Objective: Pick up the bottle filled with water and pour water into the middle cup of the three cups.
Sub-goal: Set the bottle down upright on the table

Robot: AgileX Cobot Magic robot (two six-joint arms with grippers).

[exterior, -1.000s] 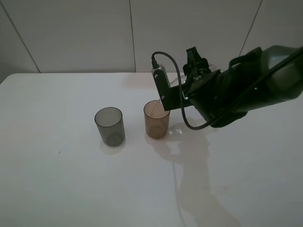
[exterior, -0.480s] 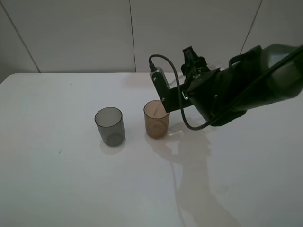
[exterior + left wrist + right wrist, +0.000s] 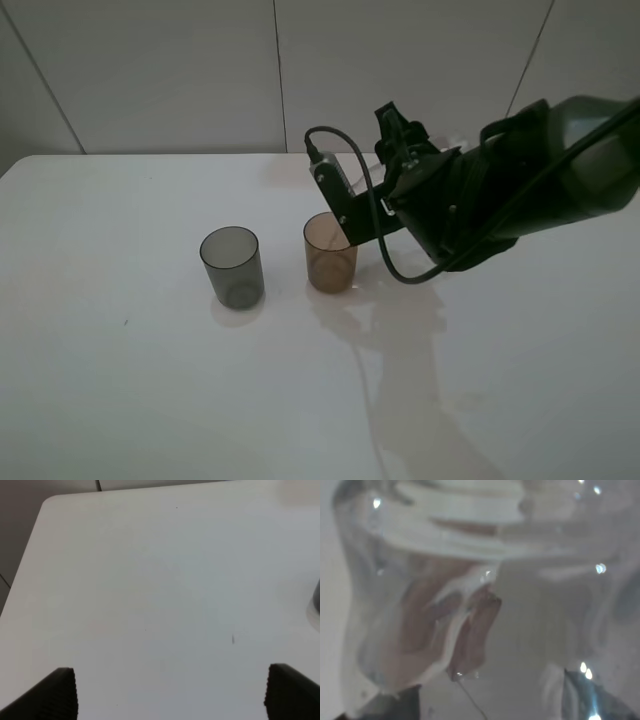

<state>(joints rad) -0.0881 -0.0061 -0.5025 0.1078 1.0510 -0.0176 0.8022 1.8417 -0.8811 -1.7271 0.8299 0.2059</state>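
The amber-brown middle cup (image 3: 330, 253) stands upright at the table's centre, with the smoky grey cup (image 3: 232, 267) to its left. The pinkish-mauve cup is hidden behind my right arm. My right gripper (image 3: 385, 160) is rolled over just right of and above the amber cup's rim. It is shut on the clear bottle (image 3: 470, 580), which fills the right wrist view, tilted, with water inside. In the exterior view the arm hides most of the bottle. My left gripper (image 3: 170, 690) is open and empty over bare table, left of the grey cup (image 3: 316, 596).
The white table (image 3: 120, 380) is glossy and shows the arm's reflection in front of the amber cup. A tiled wall (image 3: 200, 70) runs along the back edge. The table's far left corner (image 3: 47, 502) shows in the left wrist view.
My right wrist has rolled further and shifted slightly left, so its camera mount now sits lower and closer over the amber cup. The cups have not moved.
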